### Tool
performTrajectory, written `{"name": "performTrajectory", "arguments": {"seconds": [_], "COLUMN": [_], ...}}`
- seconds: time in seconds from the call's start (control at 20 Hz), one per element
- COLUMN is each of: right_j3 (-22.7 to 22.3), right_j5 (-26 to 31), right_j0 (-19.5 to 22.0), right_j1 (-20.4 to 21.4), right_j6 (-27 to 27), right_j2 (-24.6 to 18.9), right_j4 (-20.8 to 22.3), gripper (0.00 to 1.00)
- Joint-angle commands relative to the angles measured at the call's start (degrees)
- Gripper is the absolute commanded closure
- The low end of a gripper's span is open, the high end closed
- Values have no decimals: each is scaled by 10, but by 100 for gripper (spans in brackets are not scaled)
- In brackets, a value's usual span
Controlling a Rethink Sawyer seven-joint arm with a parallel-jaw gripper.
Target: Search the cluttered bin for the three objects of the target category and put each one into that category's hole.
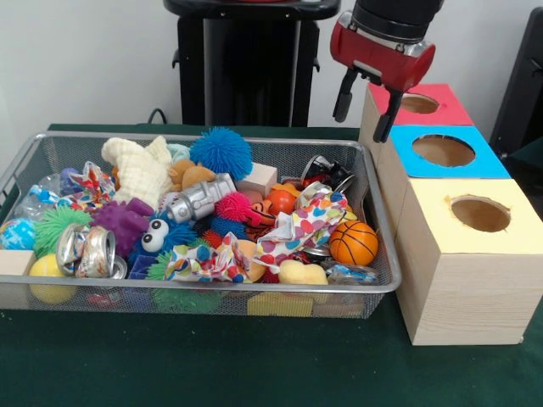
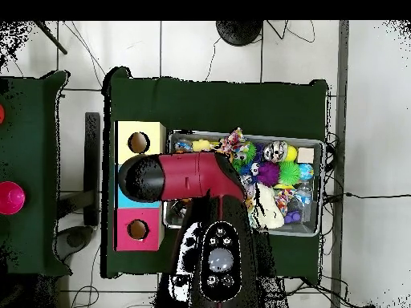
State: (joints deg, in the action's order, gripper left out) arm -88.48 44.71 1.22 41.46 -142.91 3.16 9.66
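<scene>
While bin [image 1: 373, 284] is packed, open empty claw [image 1: 365, 106] hangs w/ room

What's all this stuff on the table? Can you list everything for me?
wire mesh bin: one, silver, on the green table, heaped with toys
spiky ball: one, blue, at the back of the heap
basketball: one, small, orange, near the bin's end closest to the boxes
plush toy: one, cream, toward the back of the bin
crushed can: one, silver, near the bin's front rim
wooden boxes: three in a row beside the bin, each with a round hole; tops red, blue, yellow
table: one, green cloth
gripper: one, red and black, open, empty, near the boxes
</scene>
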Motion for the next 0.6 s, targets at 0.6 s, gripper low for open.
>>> {"name": "performTrajectory", "arguments": {"seconds": [0.6], "right_j3": [58], "right_j5": [1], "right_j0": [41], "right_j1": [-19], "right_j6": [11], "right_j2": [-42], "right_j4": [-5], "gripper": [0]}}
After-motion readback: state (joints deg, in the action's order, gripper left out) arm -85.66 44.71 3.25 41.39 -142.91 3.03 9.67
